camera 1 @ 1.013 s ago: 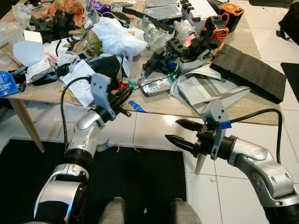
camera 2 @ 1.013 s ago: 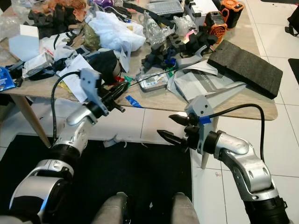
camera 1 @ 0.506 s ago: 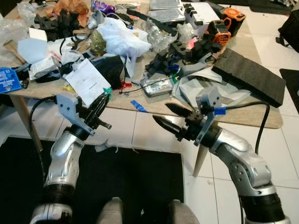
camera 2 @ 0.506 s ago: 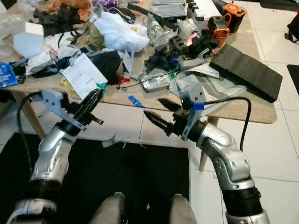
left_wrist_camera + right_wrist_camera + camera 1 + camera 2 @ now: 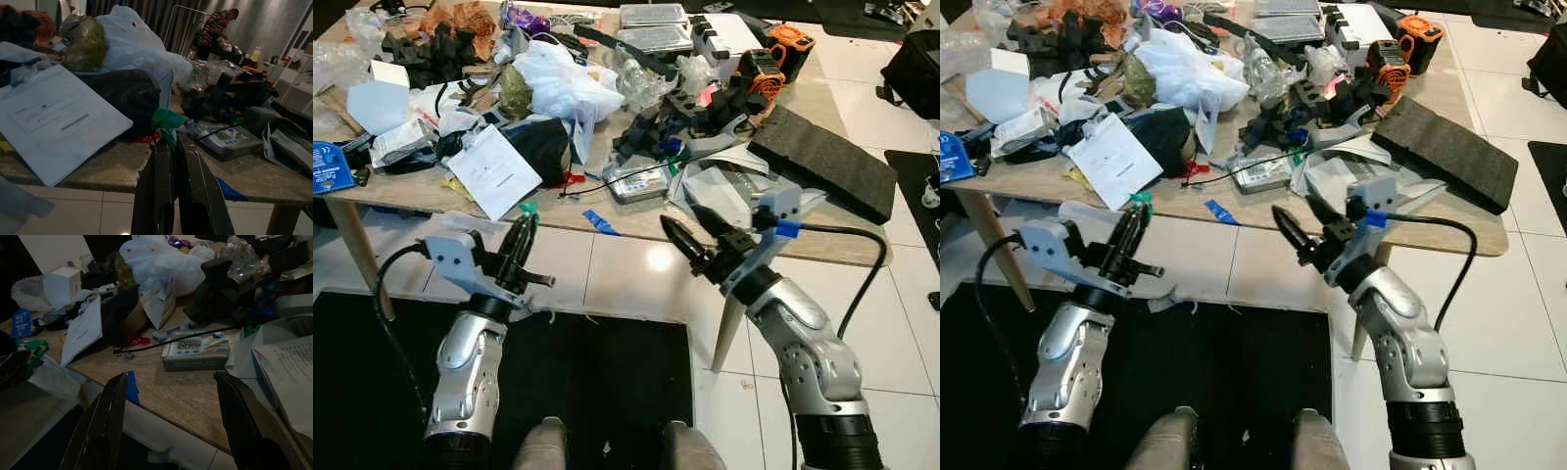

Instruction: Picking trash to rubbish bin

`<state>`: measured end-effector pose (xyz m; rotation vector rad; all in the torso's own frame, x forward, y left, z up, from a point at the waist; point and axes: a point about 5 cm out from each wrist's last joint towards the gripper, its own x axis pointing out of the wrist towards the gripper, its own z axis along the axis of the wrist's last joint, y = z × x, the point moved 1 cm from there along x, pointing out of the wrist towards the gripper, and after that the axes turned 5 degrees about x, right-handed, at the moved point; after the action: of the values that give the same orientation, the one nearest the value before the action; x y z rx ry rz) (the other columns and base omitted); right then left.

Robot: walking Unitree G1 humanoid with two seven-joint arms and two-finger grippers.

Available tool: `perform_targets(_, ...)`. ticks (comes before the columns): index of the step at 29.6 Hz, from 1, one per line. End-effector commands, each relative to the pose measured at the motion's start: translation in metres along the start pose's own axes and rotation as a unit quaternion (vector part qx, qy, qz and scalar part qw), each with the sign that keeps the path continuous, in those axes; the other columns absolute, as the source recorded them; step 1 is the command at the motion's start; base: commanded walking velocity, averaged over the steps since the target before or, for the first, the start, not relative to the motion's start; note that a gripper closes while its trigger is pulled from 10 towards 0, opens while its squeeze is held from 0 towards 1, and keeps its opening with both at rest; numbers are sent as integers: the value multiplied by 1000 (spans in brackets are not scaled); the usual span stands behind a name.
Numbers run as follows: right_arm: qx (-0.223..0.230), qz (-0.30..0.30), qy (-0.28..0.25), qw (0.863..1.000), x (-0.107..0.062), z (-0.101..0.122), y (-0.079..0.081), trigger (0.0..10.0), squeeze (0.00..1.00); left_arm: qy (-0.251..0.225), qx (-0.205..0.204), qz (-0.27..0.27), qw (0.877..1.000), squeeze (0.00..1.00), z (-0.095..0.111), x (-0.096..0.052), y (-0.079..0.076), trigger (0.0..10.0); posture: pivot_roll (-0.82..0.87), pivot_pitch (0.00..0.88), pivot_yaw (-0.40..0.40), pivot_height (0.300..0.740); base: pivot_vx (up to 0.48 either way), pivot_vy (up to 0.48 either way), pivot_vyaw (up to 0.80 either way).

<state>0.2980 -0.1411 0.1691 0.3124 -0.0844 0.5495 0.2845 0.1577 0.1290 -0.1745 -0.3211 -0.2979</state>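
Observation:
My left gripper (image 5: 523,223) stands just in front of the table's front edge, pointing level toward the table, shut on a small green scrap (image 5: 166,122) that sticks out past its tips (image 5: 1141,199). My right gripper (image 5: 691,224) is open with nothing between its fingers, tips near the front edge of the wooden table (image 5: 842,235). A blue scrap (image 5: 595,220) lies at that edge between the two grippers. The tabletop is heaped with trash: a white printed sheet (image 5: 494,168), a white plastic bag (image 5: 563,83), a packaged kitchen timer (image 5: 195,347) and black foam pieces (image 5: 651,132).
A long black foam slab (image 5: 827,162) lies on the table's right end, an orange tool (image 5: 764,64) behind it. A black mat (image 5: 607,372) covers the floor under my arms, white tiles to its right. A table leg (image 5: 724,328) stands beside my right forearm.
My left gripper has drawn back from the table edge and turned to point straight ahead with the green scrap. My right gripper has risen toward the table edge. The view has shifted a little.

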Motion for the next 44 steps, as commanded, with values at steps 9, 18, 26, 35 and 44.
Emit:
perform_targets(9,-25,38,30,999,-3,-9,4,10000,0,18,14,16,1000,0,-2,-5,-3,10000,-12,150,-18,740,0,0,178)
perform_targets(18,-28,46,30,998,-3,-8,5,10000,0,33,30,8,999,0,-3,-6,-3,10000,-11,154,-12,740,0,0,800)
perform_targets(26,-30,51,32,998,-3,-10,6,10000,0,43,30,4,999,0,-5,-5,-5,10000,-11,154,-10,740,0,0,800)
perform_targets(35,-28,52,34,998,-3,-11,5,10000,0,55,31,-1,998,0,-8,-4,-6,10000,-11,150,-10,740,0,0,799)
perform_targets(44,-27,54,35,998,-3,-12,5,10000,0,62,28,-2,998,0,-10,-5,-7,10000,-12,138,-11,740,0,0,794)
